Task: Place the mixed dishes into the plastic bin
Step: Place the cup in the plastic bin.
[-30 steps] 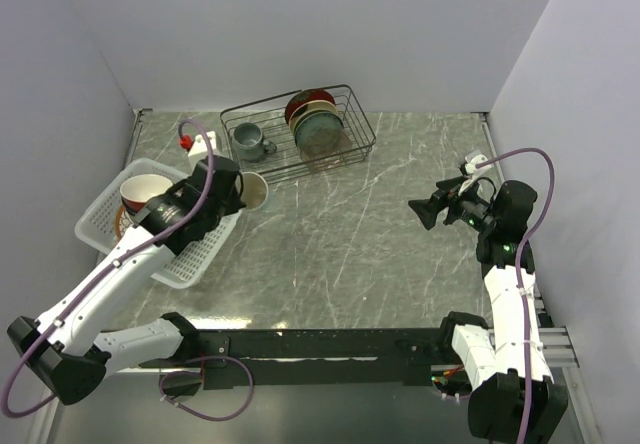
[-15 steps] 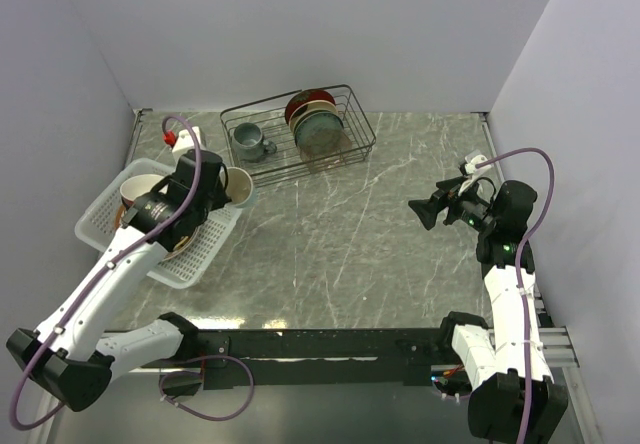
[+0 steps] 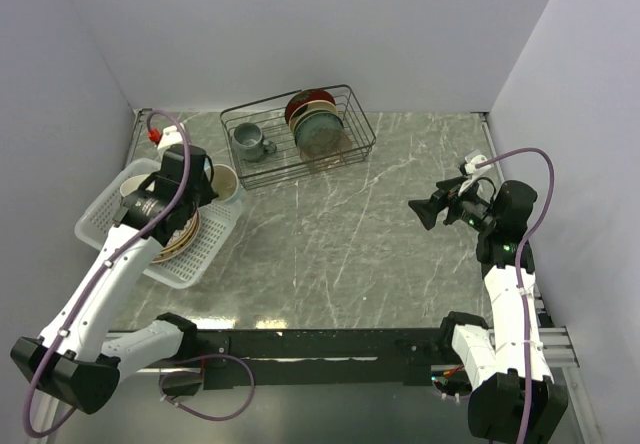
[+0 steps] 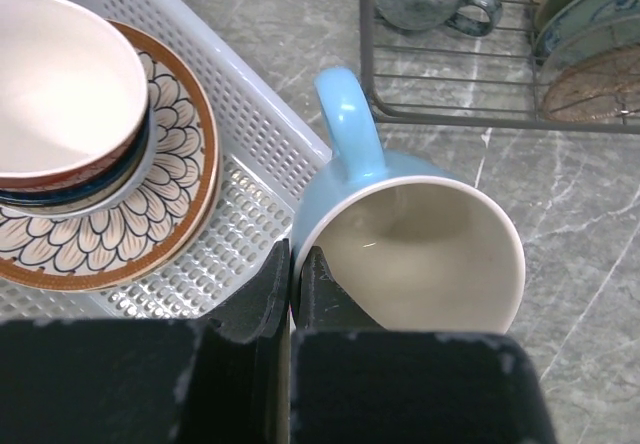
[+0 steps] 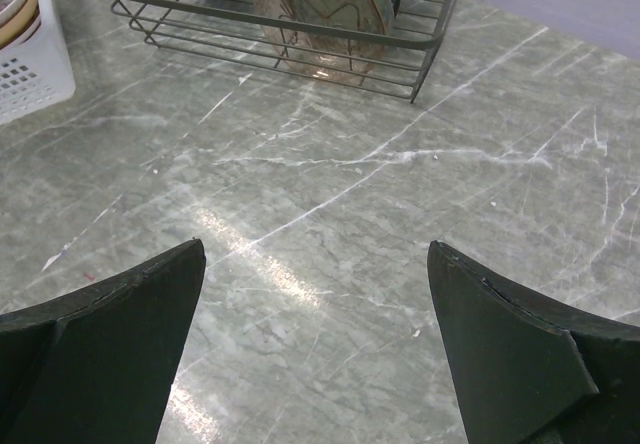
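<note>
My left gripper (image 4: 292,264) is shut on the rim of the light blue mug (image 4: 410,239), one finger inside and one outside. It holds the mug over the right rim of the white plastic bin (image 4: 255,129). The mug also shows in the top view (image 3: 224,182), beside the bin (image 3: 205,254). Inside the bin a cream bowl (image 4: 55,89) sits in a blue-patterned bowl on a floral brown-rimmed plate (image 4: 150,219). My right gripper (image 5: 315,294) is open and empty, above bare table at the right (image 3: 424,210).
A black wire rack (image 3: 300,134) stands at the back, close beyond the mug, with a grey mug (image 3: 249,142) and upright plates (image 3: 315,119) in it. Its near bar (image 4: 480,119) is just past the held mug. Walls close in left, back and right.
My left arm has carried the light blue mug back and to the left, toward the bin's far right corner. The right arm has not moved.
</note>
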`<action>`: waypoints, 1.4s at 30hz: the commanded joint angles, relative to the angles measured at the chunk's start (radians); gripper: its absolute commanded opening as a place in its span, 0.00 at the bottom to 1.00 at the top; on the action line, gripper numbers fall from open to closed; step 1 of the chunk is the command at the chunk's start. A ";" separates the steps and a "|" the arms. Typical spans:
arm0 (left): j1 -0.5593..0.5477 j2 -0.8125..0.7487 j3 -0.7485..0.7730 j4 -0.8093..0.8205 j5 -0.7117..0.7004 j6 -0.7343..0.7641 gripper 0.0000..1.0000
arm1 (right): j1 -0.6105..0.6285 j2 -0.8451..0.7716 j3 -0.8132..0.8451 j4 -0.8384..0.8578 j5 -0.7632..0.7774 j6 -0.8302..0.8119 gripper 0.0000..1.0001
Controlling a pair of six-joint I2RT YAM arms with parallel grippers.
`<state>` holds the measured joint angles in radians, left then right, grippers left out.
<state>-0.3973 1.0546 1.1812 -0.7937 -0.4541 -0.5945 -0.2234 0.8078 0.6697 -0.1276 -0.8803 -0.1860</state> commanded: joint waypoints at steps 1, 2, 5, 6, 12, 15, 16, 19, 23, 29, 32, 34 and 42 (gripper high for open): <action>0.050 -0.048 0.001 0.086 0.031 0.021 0.01 | -0.008 -0.004 0.051 0.014 0.004 -0.018 1.00; 0.061 -0.047 0.001 0.085 0.035 0.024 0.01 | -0.008 -0.004 0.051 0.013 0.003 -0.018 1.00; 0.103 -0.044 0.000 0.083 0.055 0.039 0.01 | -0.008 -0.007 0.051 0.013 0.001 -0.017 1.00; 0.124 -0.044 -0.003 0.085 0.060 0.042 0.01 | -0.008 -0.009 0.051 0.014 0.000 -0.017 1.00; 0.190 -0.031 -0.023 0.097 0.098 0.061 0.01 | -0.008 -0.012 0.053 0.013 -0.002 -0.017 1.00; 0.212 -0.021 -0.043 0.100 0.120 0.059 0.01 | -0.008 -0.015 0.053 0.011 0.000 -0.018 1.00; 0.216 -0.018 -0.054 0.100 0.124 0.058 0.01 | -0.008 -0.015 0.053 0.011 -0.002 -0.018 1.00; 0.232 -0.004 -0.078 0.100 0.130 0.056 0.01 | -0.010 -0.015 0.053 0.011 -0.002 -0.018 1.00; 0.253 0.018 -0.107 0.108 0.149 0.059 0.01 | -0.008 -0.015 0.053 0.011 -0.003 -0.018 1.00; 0.270 0.059 -0.147 0.126 0.173 0.067 0.01 | -0.008 -0.018 0.054 0.010 -0.003 -0.018 1.00; 0.276 0.074 -0.163 0.139 0.189 0.071 0.01 | -0.008 -0.016 0.053 0.011 -0.003 -0.018 1.00; 0.278 0.082 -0.173 0.148 0.199 0.075 0.01 | -0.008 -0.015 0.054 0.009 -0.005 -0.018 1.00; 0.291 0.131 -0.218 0.179 0.216 0.088 0.01 | -0.008 -0.015 0.054 0.009 -0.005 -0.018 1.00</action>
<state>-0.1188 1.1774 0.9691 -0.7139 -0.2554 -0.5198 -0.2234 0.8062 0.6750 -0.1352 -0.8806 -0.1928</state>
